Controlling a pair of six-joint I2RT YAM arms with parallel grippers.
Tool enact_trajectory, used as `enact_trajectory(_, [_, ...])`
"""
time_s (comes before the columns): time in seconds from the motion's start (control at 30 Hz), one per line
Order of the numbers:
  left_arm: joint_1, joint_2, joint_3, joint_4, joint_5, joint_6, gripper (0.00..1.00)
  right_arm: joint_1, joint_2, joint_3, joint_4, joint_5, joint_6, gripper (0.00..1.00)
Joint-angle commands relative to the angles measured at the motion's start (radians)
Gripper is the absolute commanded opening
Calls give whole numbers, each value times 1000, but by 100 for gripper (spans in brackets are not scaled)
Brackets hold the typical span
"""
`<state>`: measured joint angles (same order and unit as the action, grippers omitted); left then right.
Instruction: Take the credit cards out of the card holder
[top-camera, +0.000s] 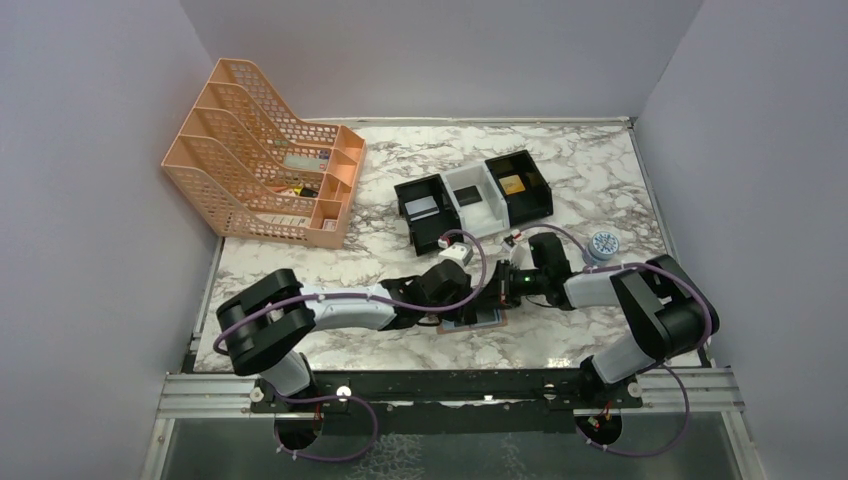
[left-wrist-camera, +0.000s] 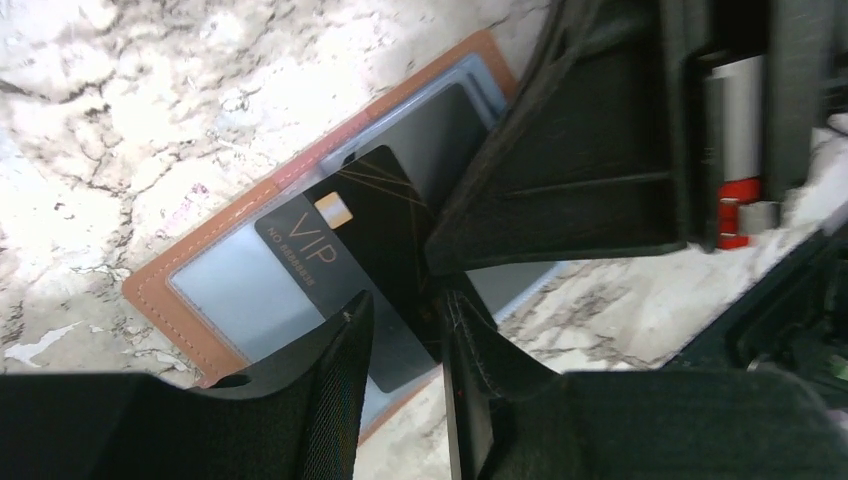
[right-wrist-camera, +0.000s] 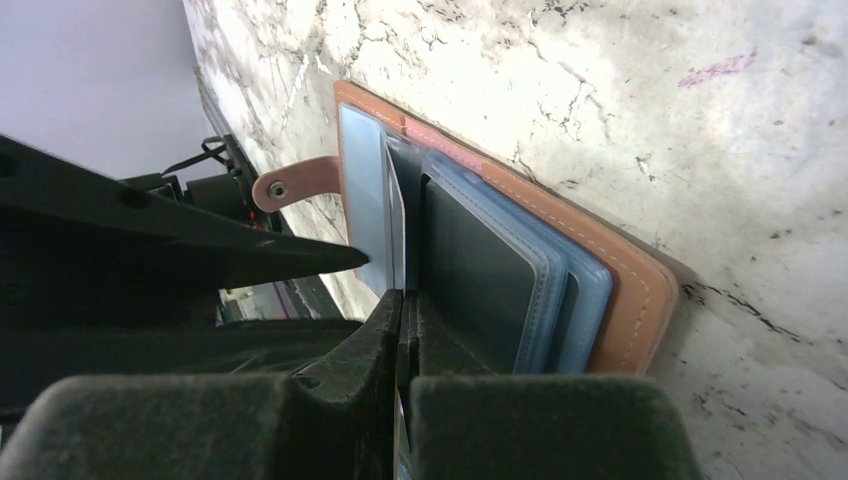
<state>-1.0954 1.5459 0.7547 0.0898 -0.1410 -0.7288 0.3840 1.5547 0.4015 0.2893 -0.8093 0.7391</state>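
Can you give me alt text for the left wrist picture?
A black card marked VIP lies on an open tan card holder with pale blue pockets, on a marble table. The left arm's two black fingers stand apart around its near end.

card holder (left-wrist-camera: 152, 292): matt stitched tan leather | lining (left-wrist-camera: 225, 285): kinda shiny plastic | dark card (left-wrist-camera: 350, 250): smooth plastic | table (left-wrist-camera: 120, 130): glossy marble-look

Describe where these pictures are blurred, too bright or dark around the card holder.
Top external: even light, no glare, but the arms cover most of the card holder. Left wrist: the marble table is washed out, the black VIP card sharp, the left hand dark and soft. Right wrist: the left hand is a black blur; the holder is sharp.
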Motion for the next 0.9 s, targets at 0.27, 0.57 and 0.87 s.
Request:
enact_trajectory(0.27, [-5, 37, -62, -47, -97, -97, 19, -4, -5, -12, 22, -7, -20, 1])
enact_trajectory(0.57, [-5, -4, -90, -81, -134, -114, 16, -4, -5, -19, 41, -18, -7, 1])
enact_trajectory(0.87, [-3, 70, -48, -107, -82, -119, 10, -4, -22, -46, 103, -67, 12, 13])
